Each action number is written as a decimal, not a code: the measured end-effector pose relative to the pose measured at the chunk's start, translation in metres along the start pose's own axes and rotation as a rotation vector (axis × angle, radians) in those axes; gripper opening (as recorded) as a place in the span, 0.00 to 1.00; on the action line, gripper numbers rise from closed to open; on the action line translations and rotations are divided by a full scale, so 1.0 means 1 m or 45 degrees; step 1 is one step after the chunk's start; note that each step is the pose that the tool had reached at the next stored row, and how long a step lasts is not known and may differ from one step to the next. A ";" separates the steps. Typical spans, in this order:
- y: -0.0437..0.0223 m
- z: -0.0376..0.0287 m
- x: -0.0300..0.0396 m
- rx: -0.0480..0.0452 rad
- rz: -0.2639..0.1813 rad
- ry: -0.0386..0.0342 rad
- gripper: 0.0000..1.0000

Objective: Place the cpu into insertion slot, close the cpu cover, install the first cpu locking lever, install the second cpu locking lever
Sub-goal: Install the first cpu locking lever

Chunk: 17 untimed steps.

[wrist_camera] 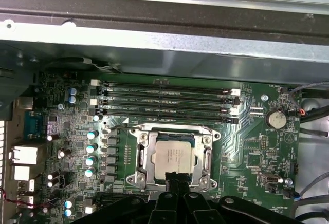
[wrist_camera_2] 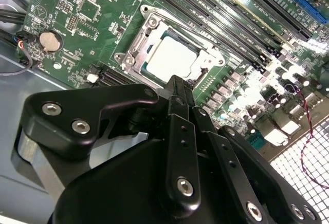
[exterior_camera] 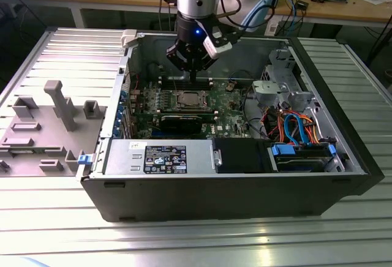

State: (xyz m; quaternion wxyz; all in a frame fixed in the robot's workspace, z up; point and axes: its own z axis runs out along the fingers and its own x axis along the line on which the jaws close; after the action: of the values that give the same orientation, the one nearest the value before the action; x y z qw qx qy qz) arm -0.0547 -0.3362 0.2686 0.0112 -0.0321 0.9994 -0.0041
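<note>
One chip, the cpu (wrist_camera: pixel 174 154), lies flat in the insertion slot (wrist_camera: pixel 134 179) of the green motherboard (exterior_camera: pixel 228 103). Its dull silver top shows through the square window of the cpu cover (wrist_camera: pixel 146 154). We see that thin metal frame lying down over the chip, level with the board. In the second wrist view the cpu (wrist_camera_2: pixel 172 57) looks pale and bright inside the same frame (wrist_camera_2: pixel 206 59).

We find the gripper (wrist_camera: pixel 175 176) with its black fingers drawn together into one narrow tip, nothing held between them. In both wrist views that tip (wrist_camera_2: pixel 177 82) sits at one edge of the socket, and we cannot tell whether it touches the metal. In the exterior view the gripper (exterior_camera: pixel 193 78) hangs inside the open computer case (exterior_camera: pixel 214 193), just beyond the socket.

Four long memory slots (wrist_camera: pixel 164 98) run beside the socket, and a coin battery (wrist_camera: pixel 275 119) sits near them. A grey fixture tray (exterior_camera: pixel 37 132) lies on the exterior view's left.
</note>
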 end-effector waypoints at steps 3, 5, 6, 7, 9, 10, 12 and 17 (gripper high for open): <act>0.0001 0.0000 0.0013 0.000 0.000 -0.0001 0.11; 0.0001 0.0000 0.0015 0.000 0.000 0.0000 0.11; 0.0001 0.0000 0.0016 0.000 0.000 0.0000 0.11; 0.0001 0.0000 0.0016 0.000 0.000 0.0000 0.11; 0.0001 0.0000 0.0016 0.000 0.000 0.0000 0.11; 0.0001 0.0000 0.0017 0.000 0.000 0.0000 0.11; 0.0001 0.0000 0.0017 0.000 0.000 0.0000 0.11; 0.0000 -0.0007 0.0018 0.000 0.000 0.0002 0.11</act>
State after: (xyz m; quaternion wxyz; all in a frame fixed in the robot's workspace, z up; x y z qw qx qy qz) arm -0.0566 -0.3363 0.2693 0.0111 -0.0321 0.9994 -0.0042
